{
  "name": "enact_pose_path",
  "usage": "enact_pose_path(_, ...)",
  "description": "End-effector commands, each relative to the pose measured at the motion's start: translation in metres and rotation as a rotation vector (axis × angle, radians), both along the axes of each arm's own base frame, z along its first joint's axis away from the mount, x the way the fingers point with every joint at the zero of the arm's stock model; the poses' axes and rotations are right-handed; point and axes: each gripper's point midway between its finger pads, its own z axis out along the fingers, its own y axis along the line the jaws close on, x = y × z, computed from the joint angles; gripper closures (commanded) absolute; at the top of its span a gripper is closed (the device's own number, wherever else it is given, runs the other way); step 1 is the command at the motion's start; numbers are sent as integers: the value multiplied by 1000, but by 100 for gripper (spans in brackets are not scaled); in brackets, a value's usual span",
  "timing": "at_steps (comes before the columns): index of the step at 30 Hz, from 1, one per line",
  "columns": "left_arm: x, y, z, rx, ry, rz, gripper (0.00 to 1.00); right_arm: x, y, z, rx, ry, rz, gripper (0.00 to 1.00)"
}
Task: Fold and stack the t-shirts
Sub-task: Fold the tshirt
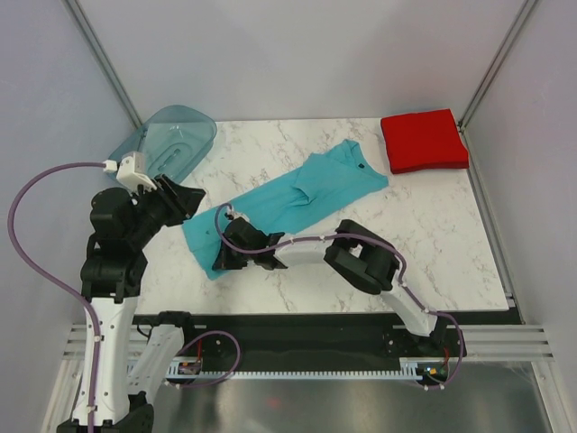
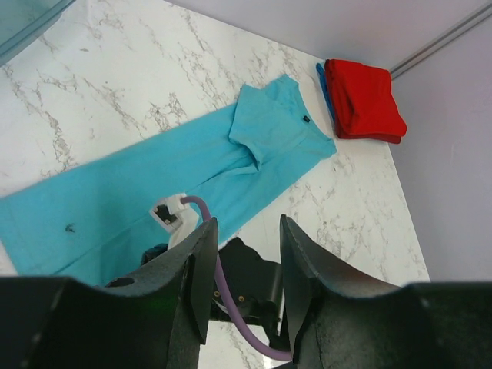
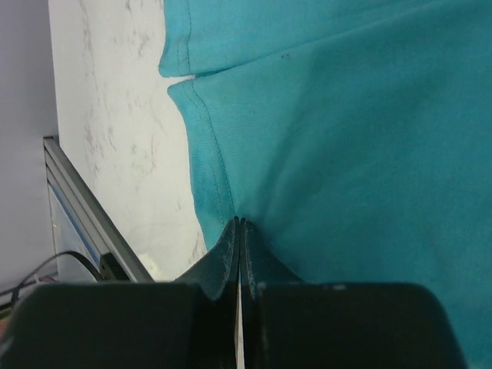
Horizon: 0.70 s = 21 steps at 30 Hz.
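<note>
The turquoise t-shirt (image 1: 288, 203) lies folded lengthwise as a long strip, running diagonally across the marble table (image 1: 433, 234). It also shows in the left wrist view (image 2: 154, 184) and the right wrist view (image 3: 346, 115). The red t-shirt (image 1: 424, 140) is a folded square at the far right corner, and shows in the left wrist view (image 2: 365, 100) too. My right gripper (image 1: 224, 257) is shut on the turquoise shirt's hem edge at its near left end (image 3: 241, 223). My left gripper (image 1: 194, 200) is open and empty, raised left of the shirt (image 2: 247, 227).
A translucent teal plastic tray (image 1: 171, 140) lies at the far left corner, its edge in the left wrist view (image 2: 23, 19). Metal frame posts and grey walls stand around the table. The right arm's links (image 1: 365, 257) lie low across the table's near middle.
</note>
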Motion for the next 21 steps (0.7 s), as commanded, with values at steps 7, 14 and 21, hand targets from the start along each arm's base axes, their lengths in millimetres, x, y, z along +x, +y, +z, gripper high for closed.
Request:
enact_pose_path(7, 18, 1, -32, 55, 88, -27, 54, -58, -74, -10, -215, -1, 69, 100)
enact_pose_path(14, 28, -3, -57, 55, 162, -51, 54, -78, -130, -20, -356, 19, 58, 100)
enact_pose_path(21, 44, -8, -79, 45, 223, -87, 54, -97, -143, 14, -352, 6, 80, 96)
